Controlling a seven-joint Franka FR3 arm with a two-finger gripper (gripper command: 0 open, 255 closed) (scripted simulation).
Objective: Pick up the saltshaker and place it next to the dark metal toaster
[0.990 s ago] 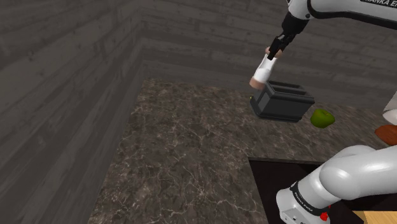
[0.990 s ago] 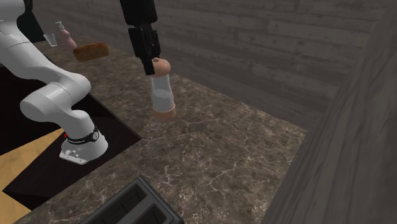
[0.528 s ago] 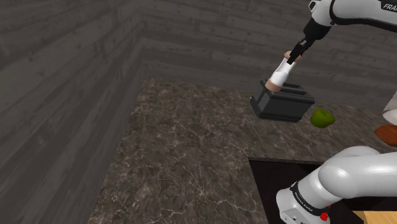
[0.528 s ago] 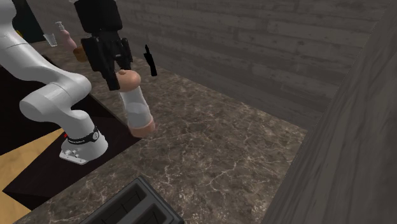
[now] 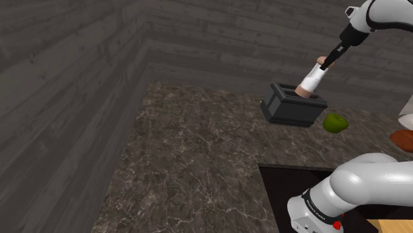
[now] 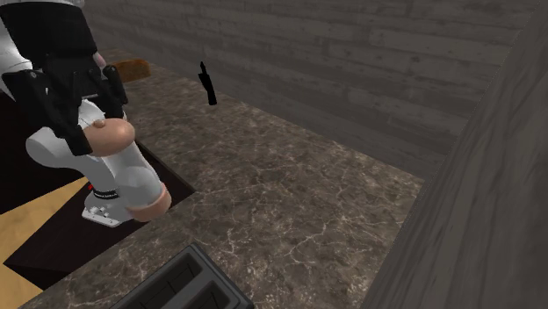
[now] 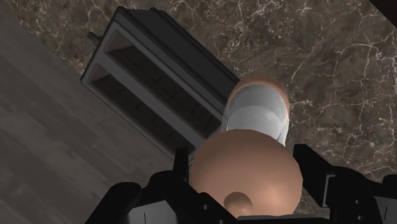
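The hand [image 7: 245,164] is clamped on the shaker's [image 5: 310,81] rounded cap, holding it tilted in the air over the toaster's [image 5: 291,109] end, near the bench's [image 5: 198,152] back edge. Brought straight down from here, its base could catch the toaster's top rim or a slot instead of reaching the bench. Because it hangs at a slant, letting go early could also tip it over and send it rolling towards the apple [image 5: 335,122].
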